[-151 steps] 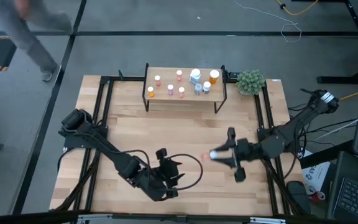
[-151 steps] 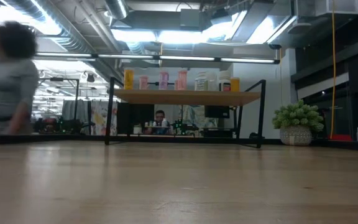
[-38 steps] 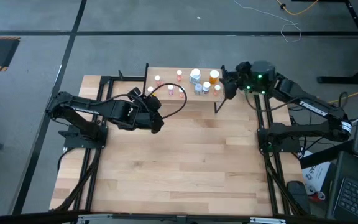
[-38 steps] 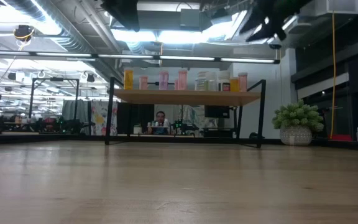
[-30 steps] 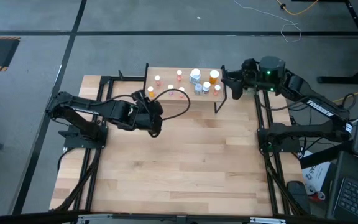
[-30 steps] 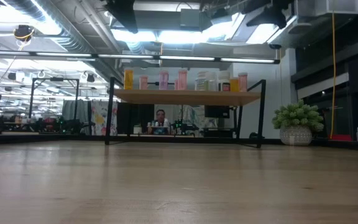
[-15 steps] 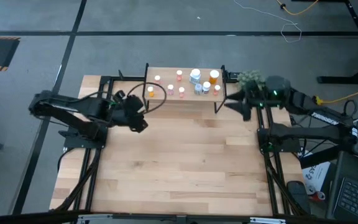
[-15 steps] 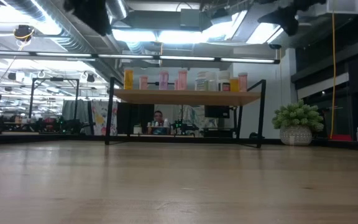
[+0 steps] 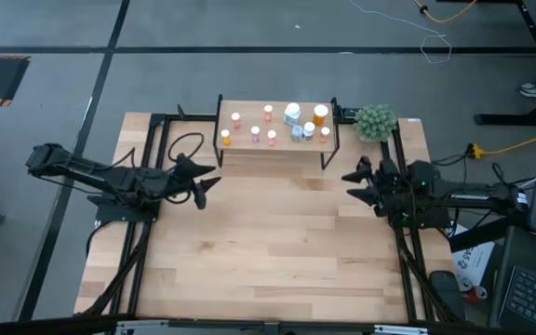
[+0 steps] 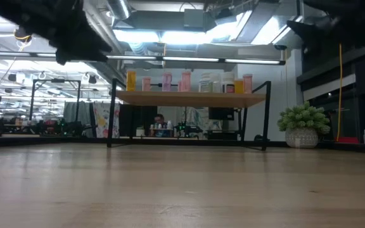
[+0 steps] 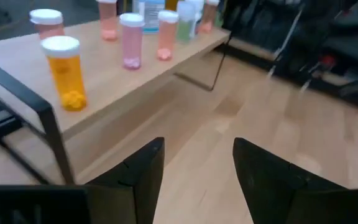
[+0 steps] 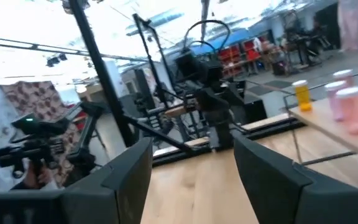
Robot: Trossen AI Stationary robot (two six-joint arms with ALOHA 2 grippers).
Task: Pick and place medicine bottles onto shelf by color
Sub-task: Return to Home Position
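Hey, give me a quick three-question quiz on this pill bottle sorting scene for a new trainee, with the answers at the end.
1. True or false: every medicine bottle in view stands on the shelf.
2. What stands on the table beside the shelf, on the right arm's side? A plant; B mug; C box.
3. Fill in: the left gripper and right gripper are both ___ and empty.
Key: 1 true; 2 A; 3 open.

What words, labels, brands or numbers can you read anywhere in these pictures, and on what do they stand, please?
None can be read in any view.
The medicine bottles on the shelf: any print on them is too small to make out.
The white-blue bottle: no legible letters on it either.
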